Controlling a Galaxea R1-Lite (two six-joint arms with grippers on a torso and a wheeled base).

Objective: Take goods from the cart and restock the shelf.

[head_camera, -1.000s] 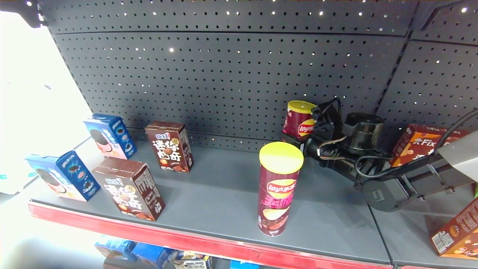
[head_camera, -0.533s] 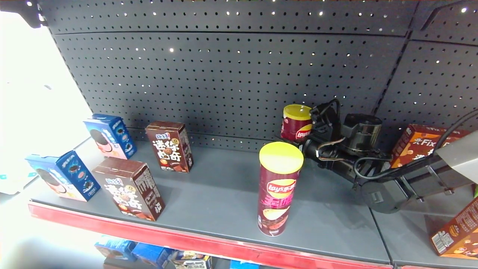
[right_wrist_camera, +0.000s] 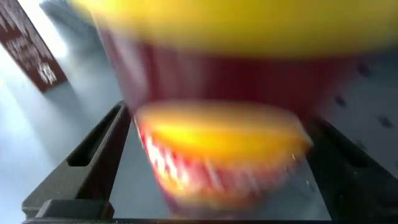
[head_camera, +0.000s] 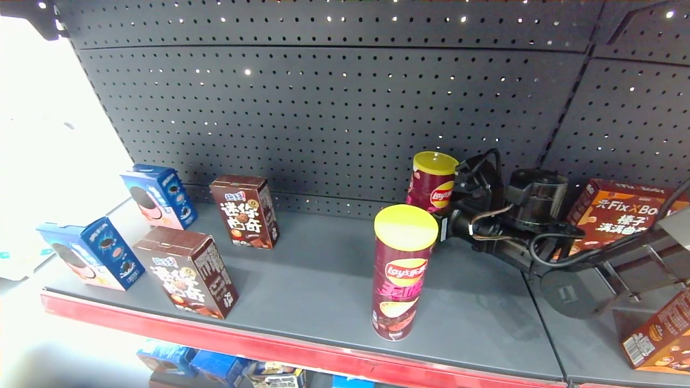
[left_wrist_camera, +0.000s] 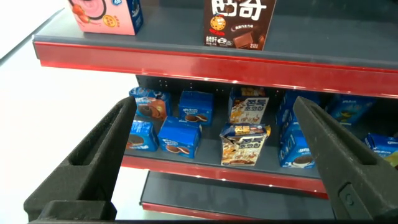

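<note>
Right gripper (head_camera: 446, 211): at rear chips can (head_camera: 431, 180), hold cannot be told. Shelf (head_camera: 323, 280): grey deck. Front chips can (head_camera: 401, 272): upright, near the arm; a careless withdrawal could knock it. The rear chips can: back of shelf, standing upright

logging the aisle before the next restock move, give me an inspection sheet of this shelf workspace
surface: grey shelf with a red front edge.
job's things: front can upright near the edge; back can close to the back wall.
clutter: blue boxes and brown boxes to the left, orange boxes to the right.
grippers: left gripper open, holding nothing; right gripper at the back can, grip unclear.
cables: black cables looped along the right arm.
surroundings: perforated back wall; lower shelf stocked with boxes.
</note>
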